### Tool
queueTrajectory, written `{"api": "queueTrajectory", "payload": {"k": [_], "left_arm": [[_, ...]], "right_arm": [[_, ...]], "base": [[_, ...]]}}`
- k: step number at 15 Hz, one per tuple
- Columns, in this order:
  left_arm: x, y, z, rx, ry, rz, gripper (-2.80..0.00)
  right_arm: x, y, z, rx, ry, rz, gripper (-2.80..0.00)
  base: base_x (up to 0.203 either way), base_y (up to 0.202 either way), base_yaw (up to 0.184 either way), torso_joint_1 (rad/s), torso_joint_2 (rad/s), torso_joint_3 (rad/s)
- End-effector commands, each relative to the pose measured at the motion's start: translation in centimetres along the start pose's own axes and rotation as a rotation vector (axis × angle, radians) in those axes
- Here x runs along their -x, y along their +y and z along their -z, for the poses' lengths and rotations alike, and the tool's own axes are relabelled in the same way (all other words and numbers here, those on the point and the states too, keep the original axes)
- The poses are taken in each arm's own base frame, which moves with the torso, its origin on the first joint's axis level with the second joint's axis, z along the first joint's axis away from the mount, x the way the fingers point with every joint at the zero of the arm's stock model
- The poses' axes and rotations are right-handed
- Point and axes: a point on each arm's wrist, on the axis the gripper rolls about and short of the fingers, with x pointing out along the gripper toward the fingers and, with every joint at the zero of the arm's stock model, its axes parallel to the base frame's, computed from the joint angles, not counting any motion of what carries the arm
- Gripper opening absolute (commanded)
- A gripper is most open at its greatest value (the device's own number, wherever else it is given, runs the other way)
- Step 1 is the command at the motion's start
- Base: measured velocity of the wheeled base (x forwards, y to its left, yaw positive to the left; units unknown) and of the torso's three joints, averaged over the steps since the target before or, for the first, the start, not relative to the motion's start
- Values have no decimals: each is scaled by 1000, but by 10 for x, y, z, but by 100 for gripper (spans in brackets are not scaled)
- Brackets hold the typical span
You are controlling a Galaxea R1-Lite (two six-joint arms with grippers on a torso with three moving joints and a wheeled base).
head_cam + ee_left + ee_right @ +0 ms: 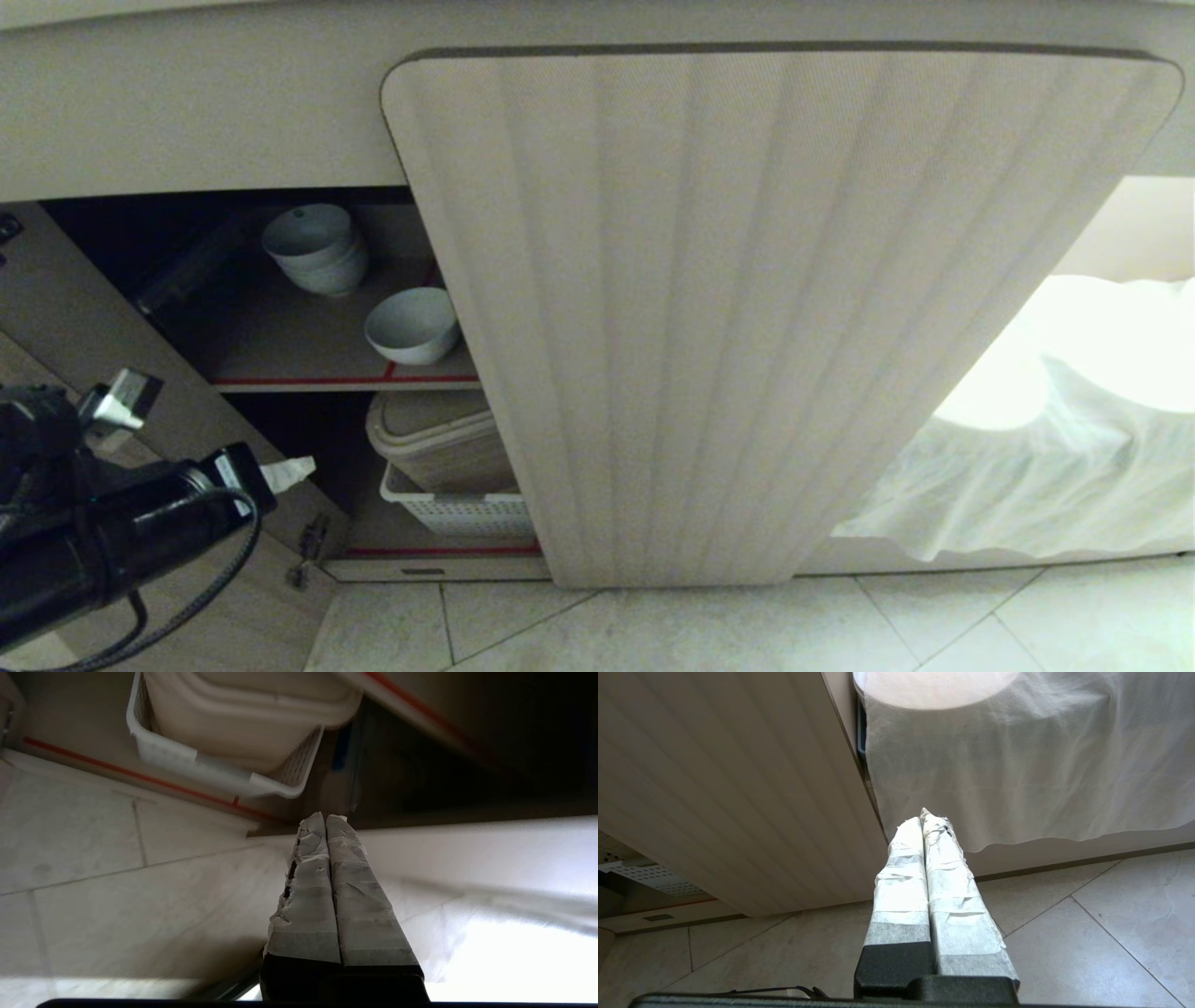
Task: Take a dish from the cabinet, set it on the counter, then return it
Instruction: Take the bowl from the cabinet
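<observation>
Far left, near: left arm [112, 541] low in front of open cabinet [280, 308], taped left gripper [291, 472] clenched, empty, tip just beside lower shelf opening. In wrist view, fingers [327, 877] pressed flat together, over tiled floor [117, 882], pointing twd white basket [219, 772]. Open door [103, 327] swung out at left, hinge side near arm. Upper shelf, red-edged: stack of white bowls [316, 247] at far left, single dish [412, 324] to its right, nearer shelf front, upright, apart from stack. Lower shelf: beige lidded bin [439, 443] sitting in basket, under dish. Center: ribbed shut door [747, 317] covering rest of cabinet. Right: white cloth [1055, 448] draped down past door. Right gripper [927, 826] seen only in own wrist view, clenched, empty, taped fingers [901, 891] touching, hanging near floor between door edge & cloth.
</observation>
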Motion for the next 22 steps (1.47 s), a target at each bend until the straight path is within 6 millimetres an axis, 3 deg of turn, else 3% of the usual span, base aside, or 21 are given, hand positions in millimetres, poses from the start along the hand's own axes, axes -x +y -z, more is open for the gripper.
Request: {"api": "queueTrajectory", "payload": {"k": [1,13,22], "left_arm": [[-17,3,-4,37,5,-32,-280],[-45,-7,-31,52,-43,-29,-280],[-51,-8,-34,93,-46,-28,-280]], "right_arm": [[0,0,0,-1,1,0,-280],[0,0,0,-1,1,0,-280],[0,0,0,-1,1,0,-280]], "base": [[0,0,0,0,0,0],[0,0,0,0,0,0],[0,0,0,0,0,0]]}}
